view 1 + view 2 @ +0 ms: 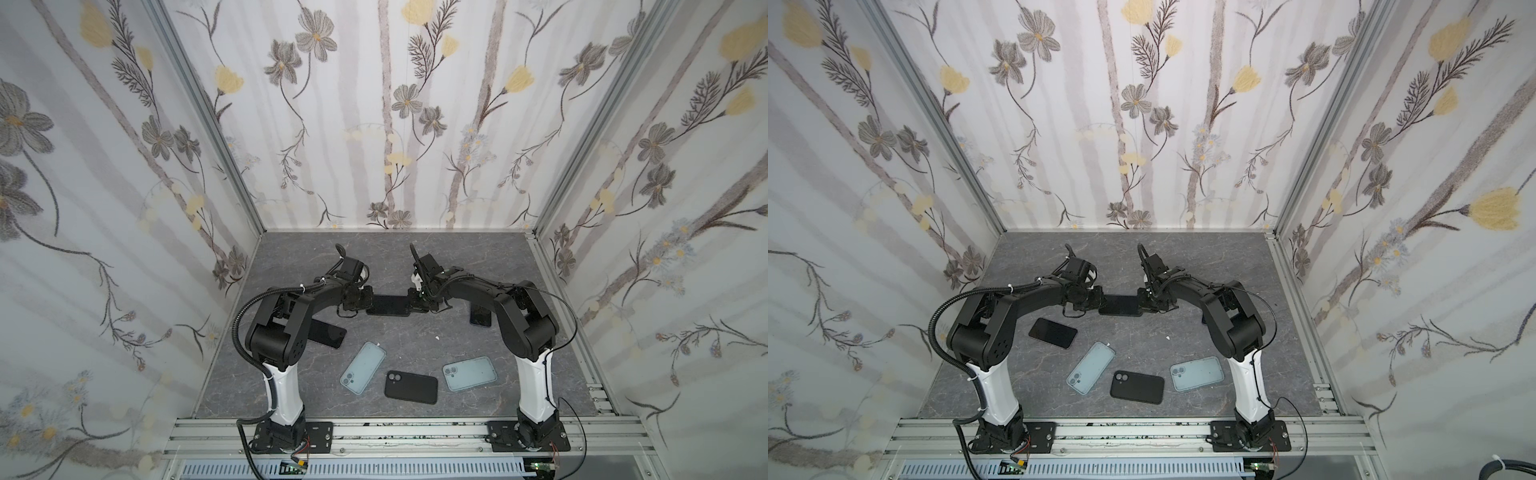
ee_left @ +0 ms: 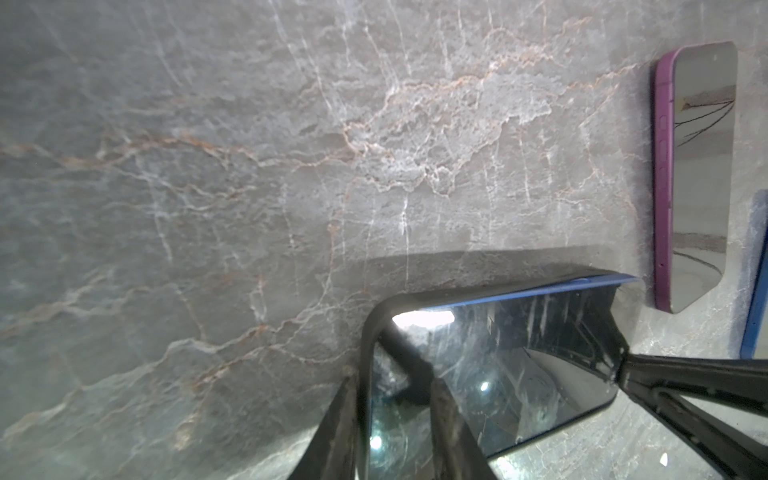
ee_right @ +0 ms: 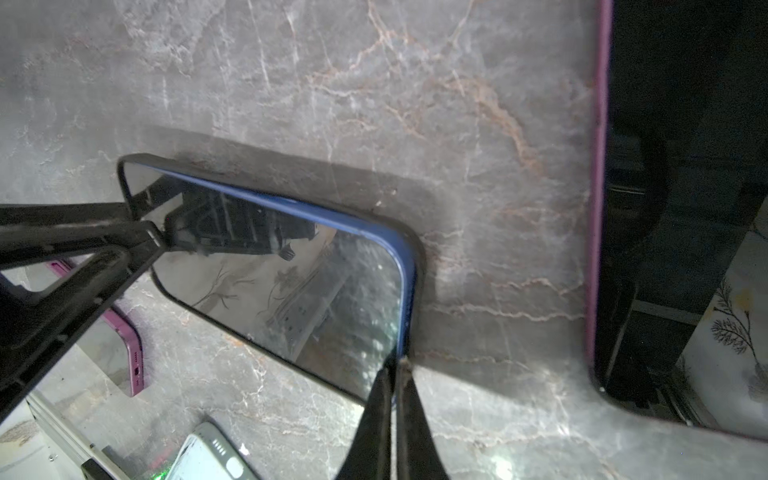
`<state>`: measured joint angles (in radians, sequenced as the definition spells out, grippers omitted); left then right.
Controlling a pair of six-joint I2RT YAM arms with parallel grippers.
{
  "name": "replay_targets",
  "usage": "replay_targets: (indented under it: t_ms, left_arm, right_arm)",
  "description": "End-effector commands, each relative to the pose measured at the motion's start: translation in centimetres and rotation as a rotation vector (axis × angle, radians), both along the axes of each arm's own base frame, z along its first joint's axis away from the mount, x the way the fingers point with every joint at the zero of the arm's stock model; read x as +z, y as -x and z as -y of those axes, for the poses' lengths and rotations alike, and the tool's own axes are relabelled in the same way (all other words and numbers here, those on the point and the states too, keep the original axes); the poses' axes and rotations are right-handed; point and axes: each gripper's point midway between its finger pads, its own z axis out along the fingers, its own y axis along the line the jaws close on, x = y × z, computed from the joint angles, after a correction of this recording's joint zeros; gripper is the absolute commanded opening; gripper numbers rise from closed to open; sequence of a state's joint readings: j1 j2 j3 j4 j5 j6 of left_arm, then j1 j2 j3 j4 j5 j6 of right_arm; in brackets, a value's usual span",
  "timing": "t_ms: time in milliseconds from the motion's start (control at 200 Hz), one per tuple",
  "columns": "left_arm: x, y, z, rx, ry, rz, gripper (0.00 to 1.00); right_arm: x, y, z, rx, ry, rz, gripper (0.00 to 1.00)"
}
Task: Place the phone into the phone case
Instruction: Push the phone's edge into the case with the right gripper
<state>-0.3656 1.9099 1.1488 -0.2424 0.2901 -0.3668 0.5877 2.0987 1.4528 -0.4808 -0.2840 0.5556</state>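
My left pincer [image 1: 366,302] is part open astride the black case [image 2: 368,332] end; right pincer [image 1: 413,304], closed at the opposite corner, likely to press the blue phone [image 3: 291,291] in.

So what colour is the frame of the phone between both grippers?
Blue, inside a black case; the edge of the phone shows best in the right wrist view.
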Motion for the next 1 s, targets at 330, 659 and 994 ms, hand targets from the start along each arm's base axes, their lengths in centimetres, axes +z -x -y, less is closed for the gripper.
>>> replay_targets:
  t_ms: [330,659,994]
  left_arm:
    - [-0.6,0.6,-0.6,0.005,-0.031,-0.034,0.29]
    - [0.1,0.1,-1.0,0.009,-0.035,-0.009,0.29]
    - [0.8,-0.3,-0.6,0.011,0.0,0.01,0.29]
  right_arm:
    - [-1.2,0.9,1.3,0.002,0.097,-0.027,0.07]
    - [5.6,-2.0,0.4,-0.012,0.054,0.149,0.14]
    - [5.7,-2.4,-1.1,0.048,-0.003,0.189,0.19]
